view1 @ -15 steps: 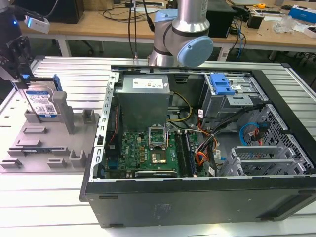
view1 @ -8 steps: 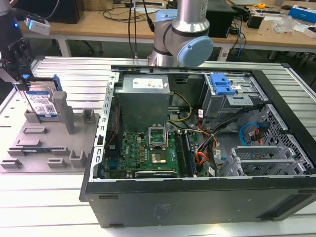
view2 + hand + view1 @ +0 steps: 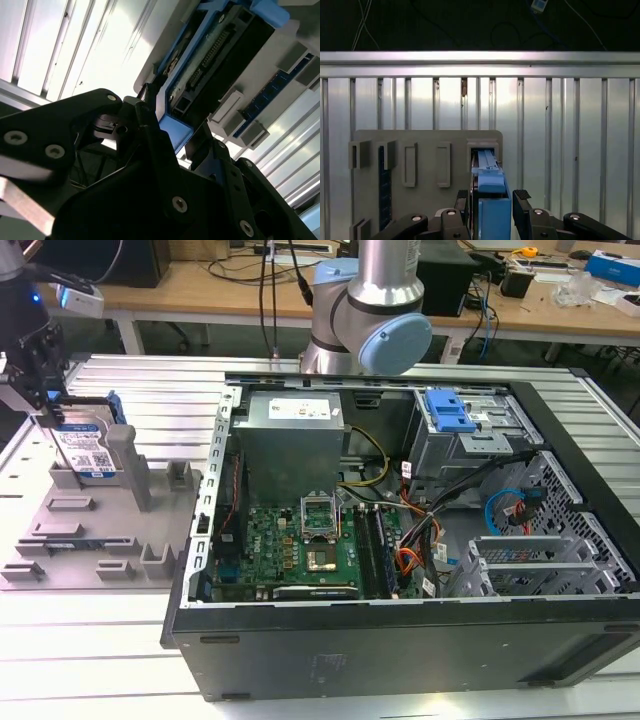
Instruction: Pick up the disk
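The disk (image 3: 88, 450) stands on edge in a slot at the back of the grey tray (image 3: 60, 540), at the exterior view's left. Its white-and-blue label faces the camera and its blue side rail (image 3: 121, 440) is on the side toward the computer case. My black gripper (image 3: 55, 420) comes down onto its upper edge. In the first wrist view the fingers (image 3: 522, 199) sit tight against both faces of the disk (image 3: 492, 215), which still reaches into the tray (image 3: 425, 142) slot. The second wrist view shows the gripper (image 3: 175, 131) shut on the disk (image 3: 215, 55) at its blue rail.
An open computer case (image 3: 400, 490) lies to the tray's right, with a blue latch (image 3: 447, 410) on its drive cage. The arm's base (image 3: 370, 310) stands behind the case. Upright posts (image 3: 140, 475) rise from the tray beside the disk. The slatted metal table (image 3: 100, 660) carries everything.
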Action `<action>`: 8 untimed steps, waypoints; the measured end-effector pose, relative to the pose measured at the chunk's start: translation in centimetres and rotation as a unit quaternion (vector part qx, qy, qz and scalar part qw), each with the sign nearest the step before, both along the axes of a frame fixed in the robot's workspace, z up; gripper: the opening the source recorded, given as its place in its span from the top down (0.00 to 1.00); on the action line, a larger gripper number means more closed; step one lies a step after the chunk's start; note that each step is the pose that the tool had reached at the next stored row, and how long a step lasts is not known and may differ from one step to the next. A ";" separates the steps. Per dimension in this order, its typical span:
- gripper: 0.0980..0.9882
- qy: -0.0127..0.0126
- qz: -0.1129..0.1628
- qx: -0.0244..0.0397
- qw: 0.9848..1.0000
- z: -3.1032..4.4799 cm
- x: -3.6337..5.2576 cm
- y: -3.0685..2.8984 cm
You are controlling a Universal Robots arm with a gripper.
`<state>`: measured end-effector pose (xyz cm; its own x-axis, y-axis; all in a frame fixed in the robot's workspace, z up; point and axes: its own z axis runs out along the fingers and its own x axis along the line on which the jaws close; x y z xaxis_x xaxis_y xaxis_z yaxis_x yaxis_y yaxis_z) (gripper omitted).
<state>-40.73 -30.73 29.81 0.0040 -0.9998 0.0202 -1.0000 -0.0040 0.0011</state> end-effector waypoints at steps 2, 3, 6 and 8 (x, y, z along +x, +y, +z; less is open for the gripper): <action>0.57 0.000 0.000 0.000 1.000 -0.02 0.00 0.00; 0.57 0.000 0.000 0.000 1.000 -0.04 0.00 0.00; 0.67 0.000 0.000 0.000 1.000 -0.04 0.00 0.00; 0.67 0.000 0.000 0.000 1.000 -0.05 0.00 0.00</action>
<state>-40.73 -30.73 29.77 0.0041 -0.9998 0.0201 -1.0000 -0.0040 0.0009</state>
